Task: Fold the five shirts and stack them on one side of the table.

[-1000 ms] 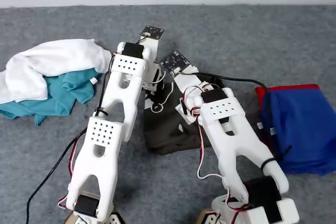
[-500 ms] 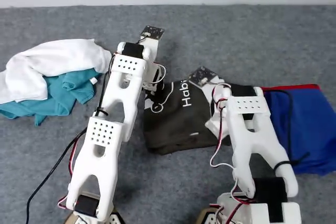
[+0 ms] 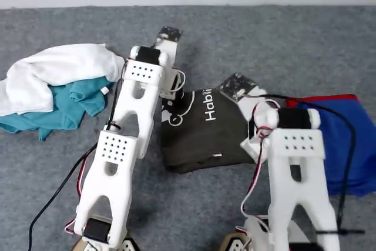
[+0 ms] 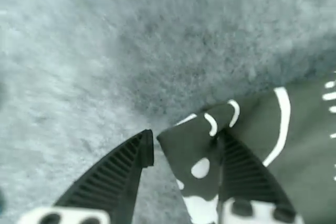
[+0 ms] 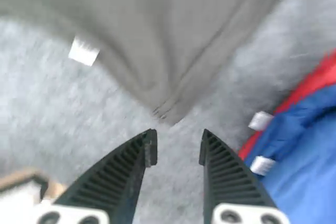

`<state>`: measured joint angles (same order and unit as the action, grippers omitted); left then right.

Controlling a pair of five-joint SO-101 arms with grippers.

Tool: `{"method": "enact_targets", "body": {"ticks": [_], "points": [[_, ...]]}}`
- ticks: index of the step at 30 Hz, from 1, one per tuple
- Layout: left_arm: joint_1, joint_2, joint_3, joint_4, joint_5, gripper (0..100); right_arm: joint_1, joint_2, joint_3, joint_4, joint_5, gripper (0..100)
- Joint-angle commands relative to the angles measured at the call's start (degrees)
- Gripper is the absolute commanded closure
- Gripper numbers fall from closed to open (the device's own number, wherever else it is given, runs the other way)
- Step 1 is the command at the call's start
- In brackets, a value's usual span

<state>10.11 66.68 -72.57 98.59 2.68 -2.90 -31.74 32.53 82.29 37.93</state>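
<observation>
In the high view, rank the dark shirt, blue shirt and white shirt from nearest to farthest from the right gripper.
From the right gripper:
1. dark shirt: right next to it, in the middle.
2. blue shirt: a little farther, on the right side.
3. white shirt: farthest, at the far left.

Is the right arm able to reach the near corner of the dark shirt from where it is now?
Probably yes. The right gripper is open, and a corner of the dark shirt lies just ahead of its fingertips, with only bare carpet between them.
</observation>
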Motion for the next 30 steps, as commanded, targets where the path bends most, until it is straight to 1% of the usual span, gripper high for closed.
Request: {"method": "enact_targets", "body": {"ticks": [1, 7, 9, 13, 17, 21, 25, 30], "points": [[-1.8, -0.8, -7.6, 1.8, -0.2, 80, 0.9, -3.6, -0.3, -3.7, -4.1, 84.9], [-3.6, -1.1, -9.5, 1.9, -0.1, 80, 0.6, -3.1, 0.0, -9.4, -9.0, 84.9], [-3.3, -1.1, -9.5, 1.9, 0.0, 80, 0.5, -2.3, 1.5, -14.6, -11.2, 84.9], [-2.5, -0.6, -9.3, 2.0, 0.0, 80, 0.3, 2.5, 5.7, -30.3, -16.9, 84.9], [-2.5, -0.4, -7.2, 1.9, 0.0, 80, -2.8, 12.5, 3.1, -38.4, -22.2, 85.0], [-2.5, 0.7, -4.6, 1.8, 0.0, 80, -4.8, 24.1, -5.5, -41.1, -23.8, 85.1], [-2.5, 3.1, -4.5, 1.8, -0.3, 80, -4.4, 35.1, -15.5, -40.6, -23.8, 85.1], [-2.7, 5.7, -4.5, 0.8, -0.4, 80, -3.3, 45.4, -22.7, -40.6, -23.4, 85.1]]}}
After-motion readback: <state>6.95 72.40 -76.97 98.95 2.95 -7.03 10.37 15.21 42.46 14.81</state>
